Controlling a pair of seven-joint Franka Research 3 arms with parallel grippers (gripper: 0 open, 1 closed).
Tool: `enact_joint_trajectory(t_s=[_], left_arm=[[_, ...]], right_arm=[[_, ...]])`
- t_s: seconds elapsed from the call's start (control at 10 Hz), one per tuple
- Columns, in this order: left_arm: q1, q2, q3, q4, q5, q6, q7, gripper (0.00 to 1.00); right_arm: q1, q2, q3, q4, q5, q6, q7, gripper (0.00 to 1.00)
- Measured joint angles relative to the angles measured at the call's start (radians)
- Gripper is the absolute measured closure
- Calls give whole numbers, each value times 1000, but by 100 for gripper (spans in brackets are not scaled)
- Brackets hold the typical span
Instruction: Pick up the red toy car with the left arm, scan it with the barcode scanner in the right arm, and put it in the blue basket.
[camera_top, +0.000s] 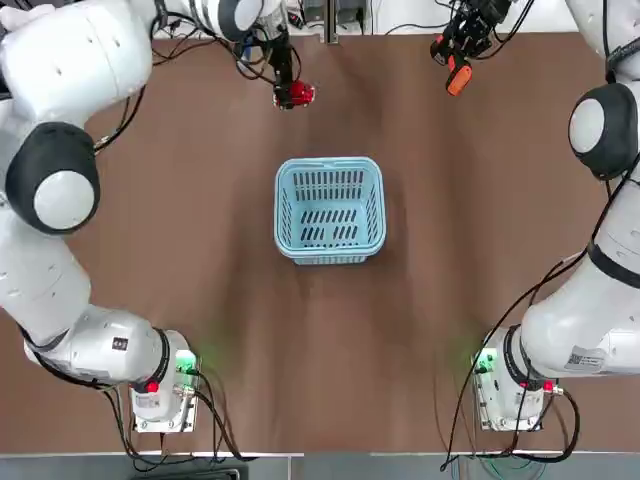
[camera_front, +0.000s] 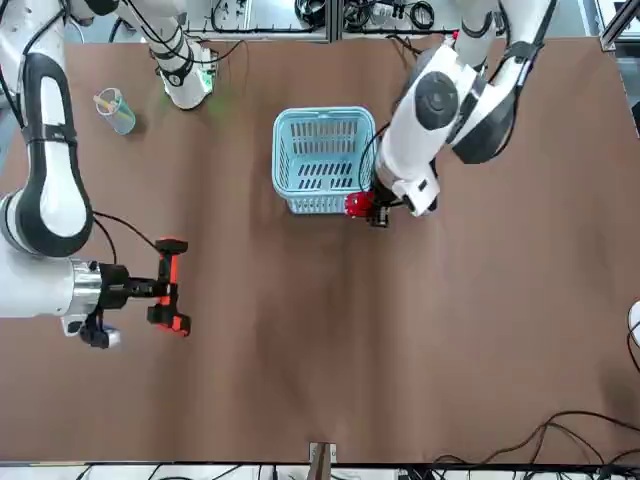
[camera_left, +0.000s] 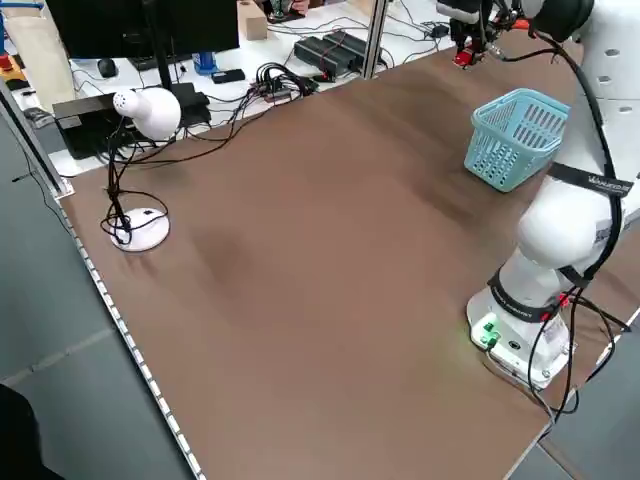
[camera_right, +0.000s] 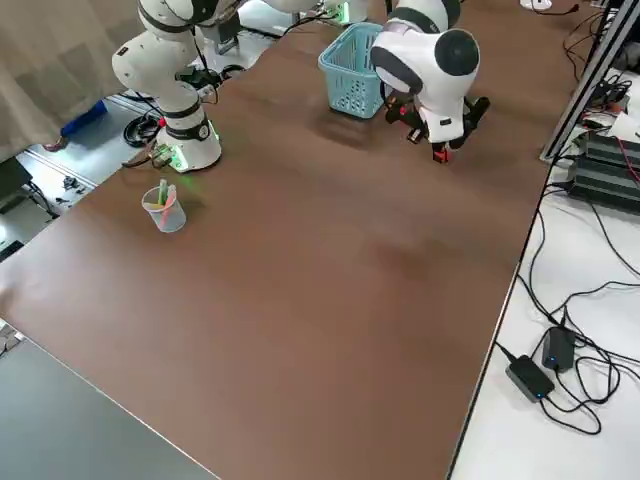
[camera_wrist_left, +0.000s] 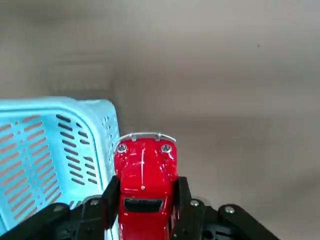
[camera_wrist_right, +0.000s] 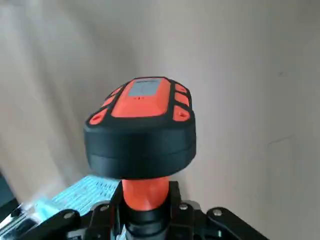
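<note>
The red toy car is held above the table beyond the far rim of the blue basket, with my left gripper shut on it. In the left wrist view the car sits between the black fingers, its nose pointing away, the basket close beside it. My right gripper is at the far right of the table, shut on the barcode scanner. The right wrist view shows the scanner with its orange handle clamped. In the front view the car and the scanner are well apart.
A clear cup holding small items stands near the right arm's base. A white lamp-like device on a round foot sits at the table's left edge. Cables lie beyond the far edge. Bare brown table surrounds the basket.
</note>
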Motion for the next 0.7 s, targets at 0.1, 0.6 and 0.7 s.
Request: enact_joint_trajectory(t_s=[0.1, 0.6, 0.7], left_arm=[[-40, 50, 1, 54, 31, -9, -49, 52], [-347, 228, 265, 304, 71, -39, -133, 52], [-392, 254, 292, 326, 71, -39, -148, 52]], right_arm=[[-4, 0, -1, -1, 68, -67, -50, 63], [-2, -16, 21, 1, 227, -349, -174, 63], [0, -26, 24, 1, 261, -376, -178, 63]])
